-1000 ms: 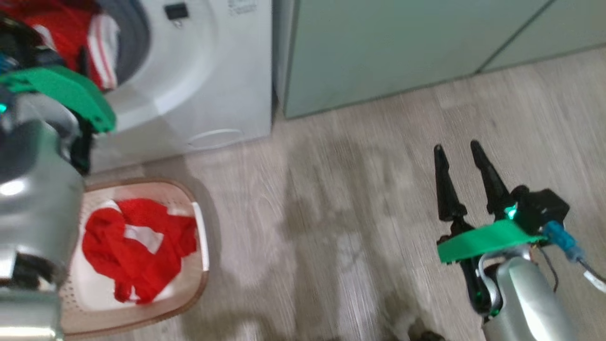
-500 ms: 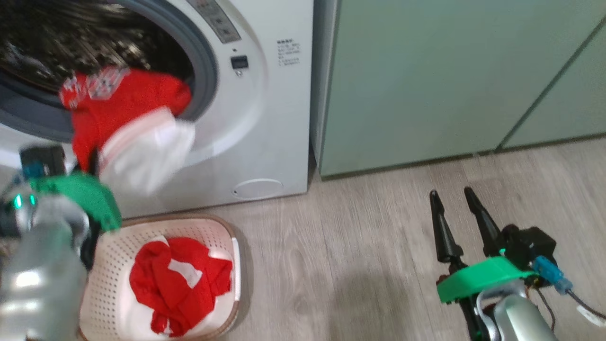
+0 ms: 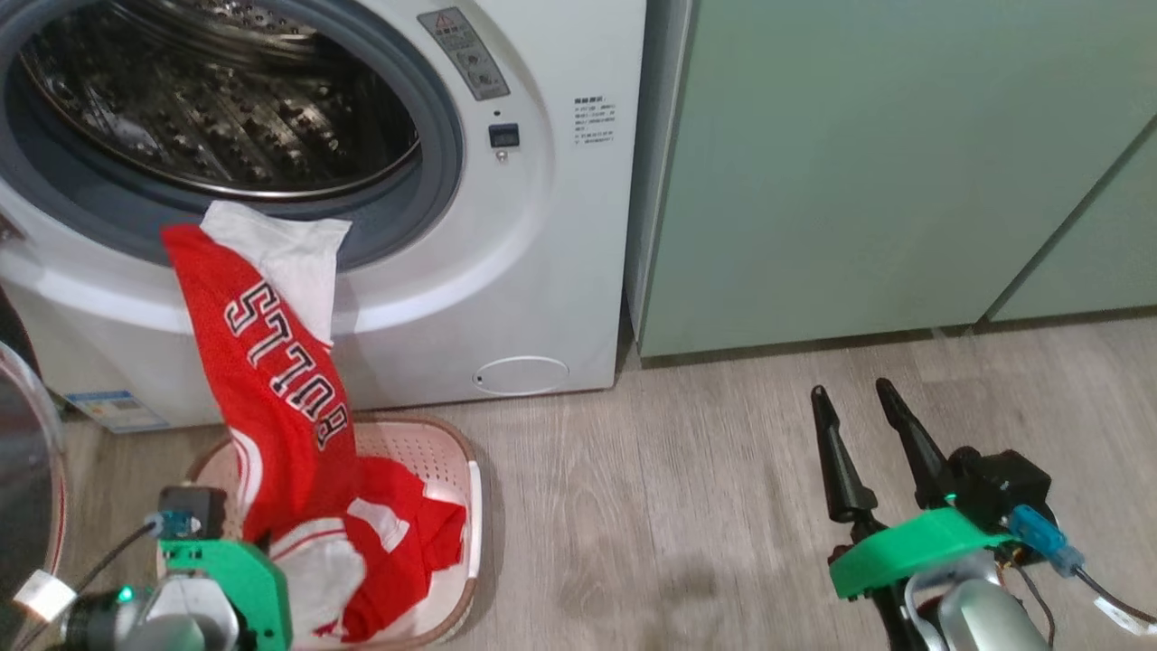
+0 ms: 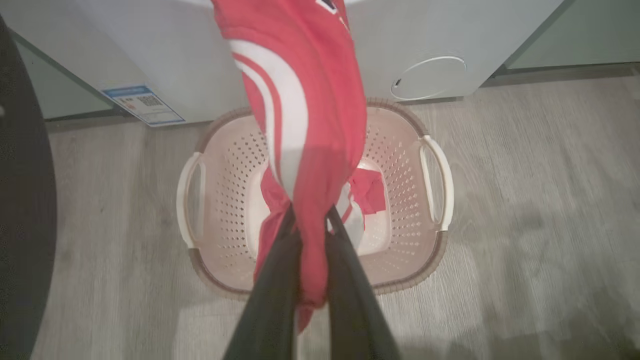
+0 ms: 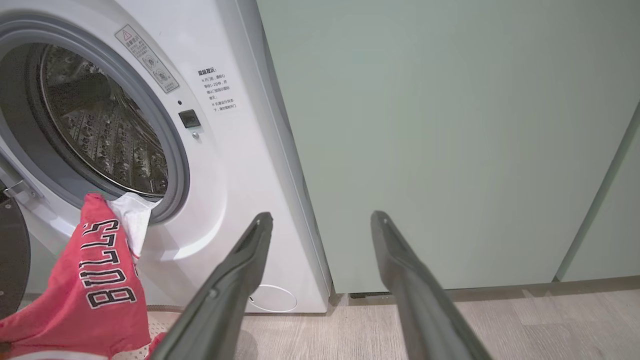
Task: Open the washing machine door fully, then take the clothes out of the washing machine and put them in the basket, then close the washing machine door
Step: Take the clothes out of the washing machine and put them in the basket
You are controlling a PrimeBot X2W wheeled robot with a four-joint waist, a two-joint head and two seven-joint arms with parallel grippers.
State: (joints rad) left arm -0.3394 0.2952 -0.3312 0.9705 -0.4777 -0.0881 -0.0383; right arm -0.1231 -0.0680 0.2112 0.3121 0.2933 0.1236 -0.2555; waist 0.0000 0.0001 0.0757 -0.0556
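Observation:
The washing machine (image 3: 542,226) stands with its mouth uncovered and its steel drum (image 3: 226,99) looks bare inside. A red jersey with white panels (image 3: 271,362) hangs from the grey gasket down into the cream basket (image 4: 400,165) on the floor before the machine. My left gripper (image 4: 310,215) is shut on the jersey's lower part, just above the basket. A second red garment (image 3: 407,524) lies in the basket. The door (image 3: 27,452) is swung out at the far left. My right gripper (image 3: 854,398) hovers open over the floor, well right of the basket.
Pale green cabinets (image 3: 859,163) stand right of the machine. Wooden floor (image 3: 678,506) stretches between the basket and my right arm. The door's dark rim (image 4: 25,200) is close to the basket's left side.
The camera has shifted up. My left gripper has come down from the drum mouth to the basket, drawing the jersey out so it now drapes over the gasket. The right gripper is unchanged.

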